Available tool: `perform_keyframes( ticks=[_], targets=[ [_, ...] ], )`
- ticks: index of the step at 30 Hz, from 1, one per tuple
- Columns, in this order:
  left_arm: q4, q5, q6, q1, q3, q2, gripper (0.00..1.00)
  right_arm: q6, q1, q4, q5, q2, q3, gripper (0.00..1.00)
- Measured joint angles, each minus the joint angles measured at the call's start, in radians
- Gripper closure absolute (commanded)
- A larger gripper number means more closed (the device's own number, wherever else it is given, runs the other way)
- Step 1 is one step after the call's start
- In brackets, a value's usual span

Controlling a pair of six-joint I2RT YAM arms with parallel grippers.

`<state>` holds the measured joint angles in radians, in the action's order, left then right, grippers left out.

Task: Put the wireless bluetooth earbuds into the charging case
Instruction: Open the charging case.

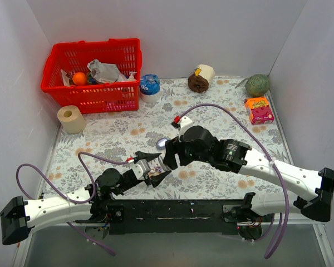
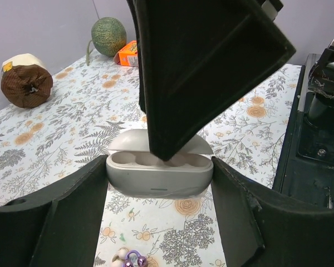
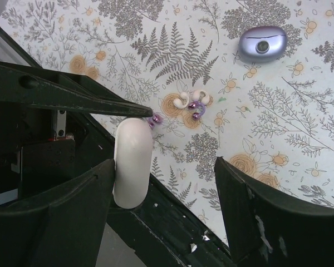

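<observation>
Within the left gripper [image 2: 160, 167], clamped tight, sits the glossy white charging case [image 2: 156, 182] (lid open); right gripper [image 3: 166, 164] gapes wide.

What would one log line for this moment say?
left gripper: holding open charging case | right gripper: open, at case | earbuds: on table

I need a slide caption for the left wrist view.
Left end effector grips the open charging case; earbuds lie on the table nearby.

Floral-print tablecloth [image 1: 117, 130] covers the table. Rear left: red plastic mesh basket [image 1: 94, 95] holding an orange ball [image 1: 79, 78] and crumpled grey material [image 1: 103, 70]. Just beside the basket: blue-and-white round tub [image 1: 150, 86]. In front of it: beige paper roll [image 1: 71, 119]. Rear right: brown-and-cream roll [image 1: 201, 79], green round melon [image 1: 257, 85], orange-and-pink carton [image 1: 259, 109]. Centre: silver-blue oval disc [image 3: 261, 43], lying flat.
</observation>
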<state>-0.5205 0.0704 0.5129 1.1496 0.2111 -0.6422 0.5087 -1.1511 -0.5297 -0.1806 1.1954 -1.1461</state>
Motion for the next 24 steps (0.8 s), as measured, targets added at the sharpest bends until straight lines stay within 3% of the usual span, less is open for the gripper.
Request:
perform_keyframes(
  ticks=[17, 24],
  targets=[
    [0.003, 0.008, 0.0, 0.0, 0.0, -0.003, 1.0, 0.029, 0.039, 0.017, -0.028, -0.109, 0.064, 0.28],
    [0.003, 0.02, 0.0, 0.0, 0.0, -0.006, 1.0, 0.011, 0.042, 0.085, 0.013, -0.127, 0.064, 0.37]
  ],
)
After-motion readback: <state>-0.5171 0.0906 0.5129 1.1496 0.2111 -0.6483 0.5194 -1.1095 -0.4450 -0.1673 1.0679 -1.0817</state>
